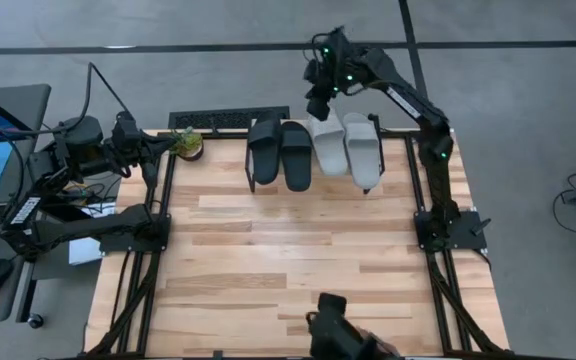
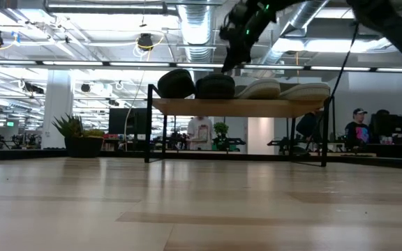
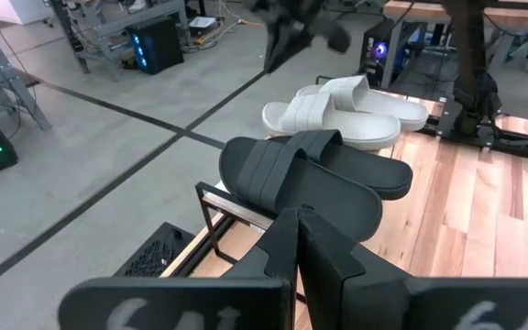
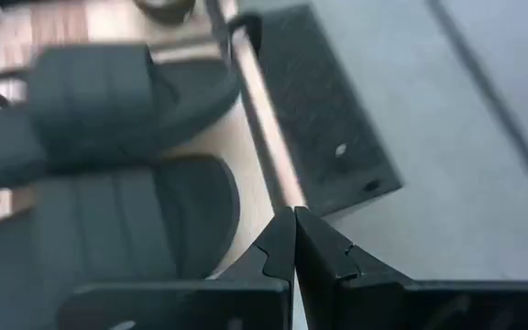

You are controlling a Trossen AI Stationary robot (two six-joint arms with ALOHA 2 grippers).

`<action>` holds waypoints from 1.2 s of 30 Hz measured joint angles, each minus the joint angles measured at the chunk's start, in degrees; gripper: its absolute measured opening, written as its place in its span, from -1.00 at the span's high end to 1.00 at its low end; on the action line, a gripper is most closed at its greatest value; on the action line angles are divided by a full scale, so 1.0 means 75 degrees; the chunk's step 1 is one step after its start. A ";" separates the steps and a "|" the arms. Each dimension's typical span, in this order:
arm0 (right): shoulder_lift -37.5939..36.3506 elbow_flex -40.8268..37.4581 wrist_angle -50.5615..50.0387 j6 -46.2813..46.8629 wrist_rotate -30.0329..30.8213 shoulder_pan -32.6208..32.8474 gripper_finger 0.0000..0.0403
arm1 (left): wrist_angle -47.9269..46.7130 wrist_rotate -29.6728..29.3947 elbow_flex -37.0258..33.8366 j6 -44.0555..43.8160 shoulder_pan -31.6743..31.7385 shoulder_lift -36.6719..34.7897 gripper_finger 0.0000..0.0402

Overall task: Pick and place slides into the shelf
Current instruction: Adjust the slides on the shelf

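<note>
Four slides lie side by side on the shelf's plank (image 2: 239,106) at the table's far edge. The two black slides (image 1: 265,150) (image 1: 296,152) are on the left and the two light grey slides (image 1: 328,145) (image 1: 361,150) on the right; all rest on their soles. My right gripper (image 1: 318,105) is shut and hovers above the shelf's far side, over the gap between black and grey slides, clear of them (image 2: 230,63). My left gripper (image 3: 296,215) is shut and waits at the table's far left corner, pointing at the black slides (image 3: 310,179).
A small potted plant (image 1: 190,143) stands at the far left corner beside the left gripper. A black computer case stands on the floor beyond the far edge. Bare wooden tabletop (image 1: 288,250) spreads in front of the shelf. A dark device (image 1: 333,325) sits at the near edge. People (image 2: 358,125) show far behind.
</note>
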 joint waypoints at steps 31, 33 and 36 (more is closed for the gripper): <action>0.0782 -0.0071 -0.0094 0.0736 0.0109 -0.0242 1.00 | -0.0006 0.0000 0.0000 0.0006 -0.0002 0.0000 1.00; 0.0784 -0.0071 -0.0095 0.0945 0.0199 -0.0239 1.00 | -0.0006 0.0000 0.0000 0.0006 -0.0002 0.0000 1.00; 0.0784 -0.0071 -0.0125 0.1309 0.0365 -0.0219 1.00 | -0.0006 0.0000 0.0000 0.0009 0.0001 0.0000 1.00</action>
